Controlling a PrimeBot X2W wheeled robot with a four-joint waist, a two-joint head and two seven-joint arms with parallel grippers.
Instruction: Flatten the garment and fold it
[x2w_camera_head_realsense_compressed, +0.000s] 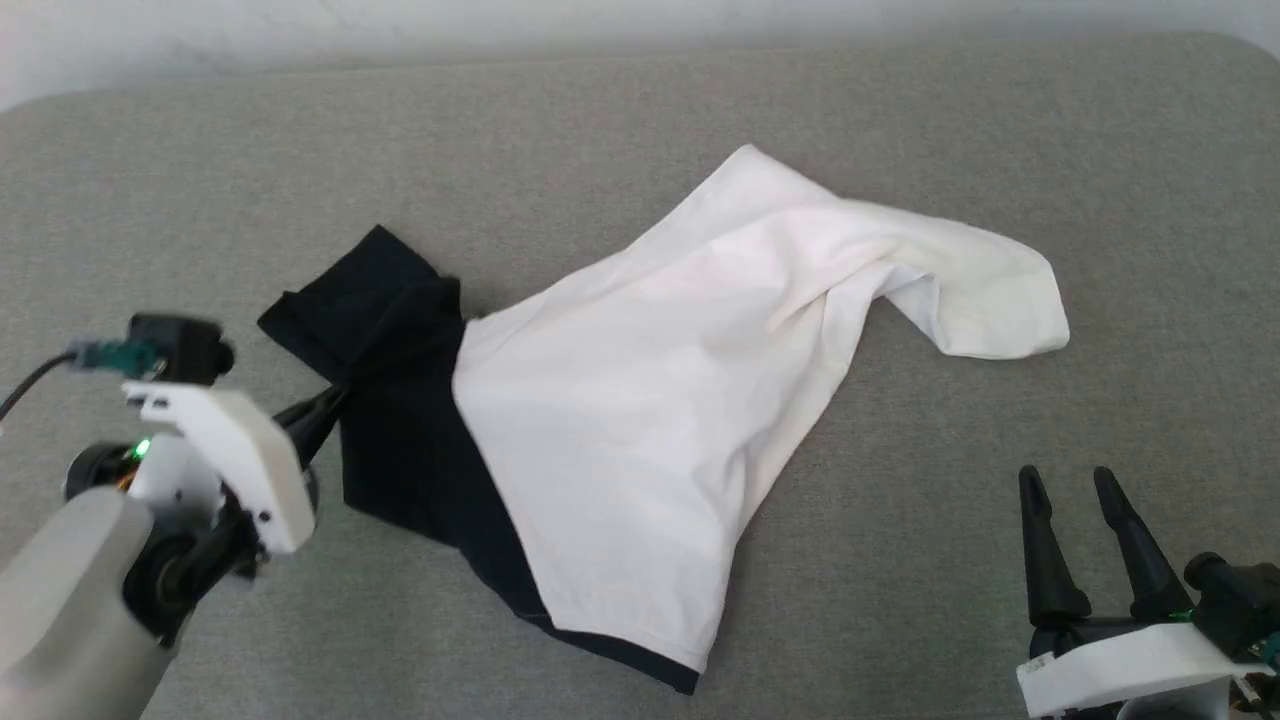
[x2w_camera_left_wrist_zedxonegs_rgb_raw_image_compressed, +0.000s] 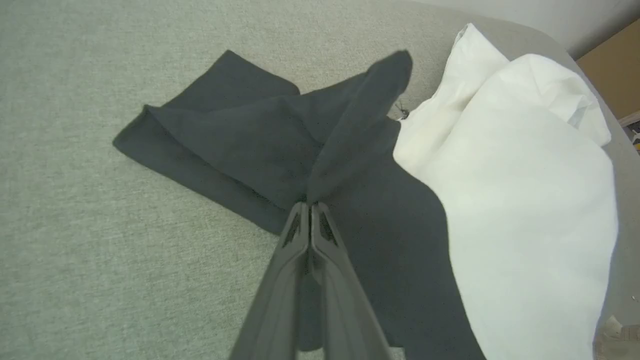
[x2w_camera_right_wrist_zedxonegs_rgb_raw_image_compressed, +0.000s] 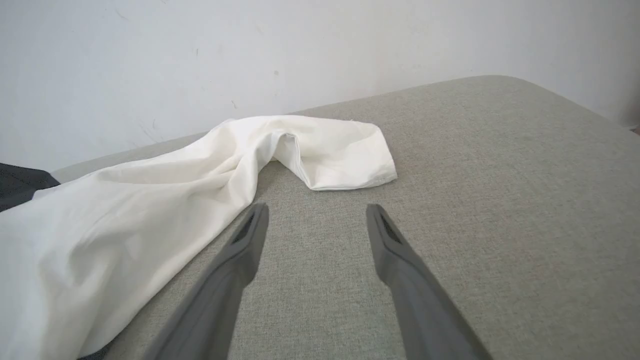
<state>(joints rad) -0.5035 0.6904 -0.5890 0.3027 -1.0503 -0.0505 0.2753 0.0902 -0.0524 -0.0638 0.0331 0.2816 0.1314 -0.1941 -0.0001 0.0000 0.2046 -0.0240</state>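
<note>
surface (x2w_camera_head_realsense_compressed: 200, 200): flat grey top in a fine woven cloth; its far edge runs along a pale wall (x2w_camera_right_wrist_zedxonegs_rgb_raw_image_compressed: 300, 50), and the far corners are rounded.
garment (x2w_camera_head_realsense_compressed: 650, 400): lies crumpled across the middle of the surface, well apart from the far edge, with its black part toward the left side and its white part toward the far right corner.
open room: a broad bare band along the far edge, bare weave on the left side beyond the sleeve, and a bare stretch on the near right.
left gripper (x2w_camera_left_wrist_zedxonegs_rgb_raw_image_compressed: 311, 205): clenched on a fold of the black sleeve (x2w_camera_head_realsense_compressed: 370, 300), pinching it up into a raised ridge at the garment's left side.
right gripper (x2w_camera_right_wrist_zedxonegs_rgb_raw_image_compressed: 317, 210): released, fingers spread wide with nothing between them, over bare surface on the near right, apart from the white cloth.
white body: thin, soft and smooth, with long shallow wrinkles; its far right end doubles over into a rounded flap.
black sleeve: matte and dark, folded flat into a wedge with straight edges.
black strip (x2w_camera_head_realsense_compressed: 640, 660): shows under the near white corner.
</note>
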